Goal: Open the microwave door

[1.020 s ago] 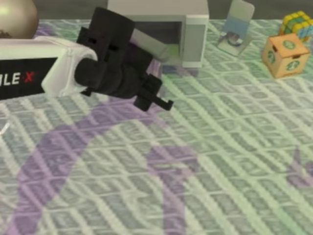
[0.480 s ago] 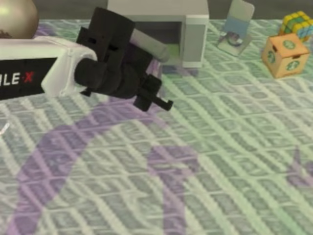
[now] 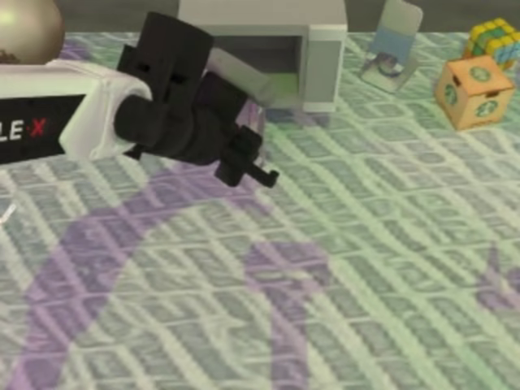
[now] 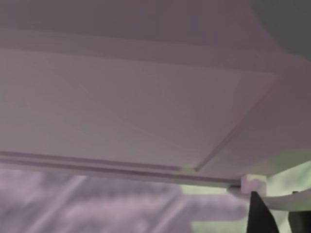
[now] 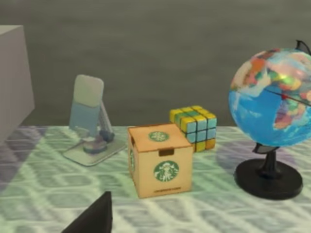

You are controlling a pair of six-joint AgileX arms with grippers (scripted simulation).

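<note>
Microwave (image 3: pixel 323 69) sits just behind the left end effector (image 3: pixel 262 171), at the worktop's (image 3: pixel 382 244) far edge; rigid, heavy box, likely won't shift. Microwave door (image 3: pixel 248 75) stands partly swung out, a stiff light panel on a left hinge, best pulled at its free edge. Left end effector is right at that edge; clenched or released, cannot tell. Right arm idle, out of the top view. Readable writing: "LE X" on the left arm (image 3: pixel 49 122).

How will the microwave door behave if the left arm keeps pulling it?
The microwave door looks like a stiff flat panel, already partly open, so it should probably swing about its hinge rather than flex. The microwave looks boxy and flat-based, so tipping seems unlikely, though sliding is possible.
</note>
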